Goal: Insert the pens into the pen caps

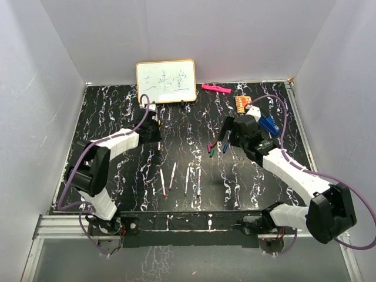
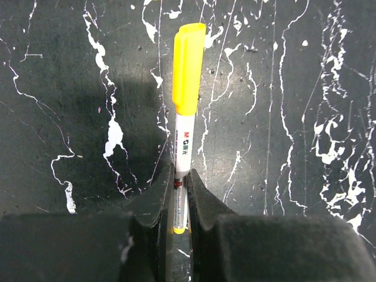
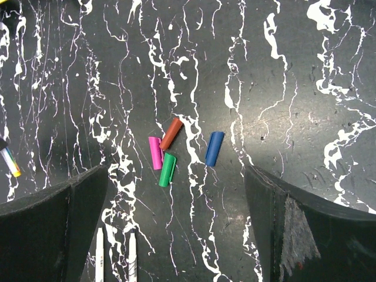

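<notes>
Desk (image 1: 111,111): black, white-veined. Our left end effector (image 2: 181,202) is pinched on the barrel of the yellow pen (image 2: 183,150) at the desk's mid-left, and the yellow cap (image 2: 188,64) sits over its tip (we count this pair as done). Our right end effector (image 1: 221,140) hangs spread wide above the loose caps. Four uncapped pens (image 1: 186,179) lie in a row near the front edge. By our reckoning four are left to fit: magenta cap (image 3: 155,153), red-brown cap (image 3: 171,133) and green cap (image 3: 167,170) clustered together, blue cap (image 3: 214,148) just beside.
</notes>
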`<state>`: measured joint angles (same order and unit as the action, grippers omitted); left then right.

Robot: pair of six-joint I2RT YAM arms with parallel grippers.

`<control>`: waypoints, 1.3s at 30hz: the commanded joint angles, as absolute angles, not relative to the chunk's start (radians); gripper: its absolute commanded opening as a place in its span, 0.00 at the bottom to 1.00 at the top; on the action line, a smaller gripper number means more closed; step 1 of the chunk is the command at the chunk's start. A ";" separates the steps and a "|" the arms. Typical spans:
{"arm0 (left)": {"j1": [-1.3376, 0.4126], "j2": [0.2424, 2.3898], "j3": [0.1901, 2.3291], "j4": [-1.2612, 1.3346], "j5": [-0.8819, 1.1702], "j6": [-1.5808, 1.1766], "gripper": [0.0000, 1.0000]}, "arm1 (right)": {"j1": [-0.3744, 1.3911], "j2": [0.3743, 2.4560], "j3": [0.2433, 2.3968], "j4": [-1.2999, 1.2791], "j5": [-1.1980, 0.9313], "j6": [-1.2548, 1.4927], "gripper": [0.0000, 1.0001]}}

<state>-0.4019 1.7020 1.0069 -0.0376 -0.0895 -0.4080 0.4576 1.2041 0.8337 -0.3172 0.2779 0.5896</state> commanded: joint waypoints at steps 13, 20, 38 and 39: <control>-0.379 1.835 1.138 -0.162 -0.178 -0.382 0.01 | 0.449 1.176 0.834 -0.284 0.278 0.589 0.98; -0.367 1.874 1.159 -0.171 -0.197 -0.402 0.05 | 0.449 1.197 0.842 -0.298 0.286 0.589 0.98; -0.364 1.820 1.185 -0.218 -0.253 -0.429 0.36 | 0.449 1.208 0.841 -0.305 0.279 0.589 0.98; -0.364 1.806 1.186 -0.227 -0.263 -0.427 0.36 | 0.449 1.205 0.843 -0.305 0.274 0.590 0.98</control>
<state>-0.3729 1.8843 1.1637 -0.1581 -0.2100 -0.4309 0.4549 1.2140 0.8337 -0.3344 0.2661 0.5888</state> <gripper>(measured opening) 0.353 0.981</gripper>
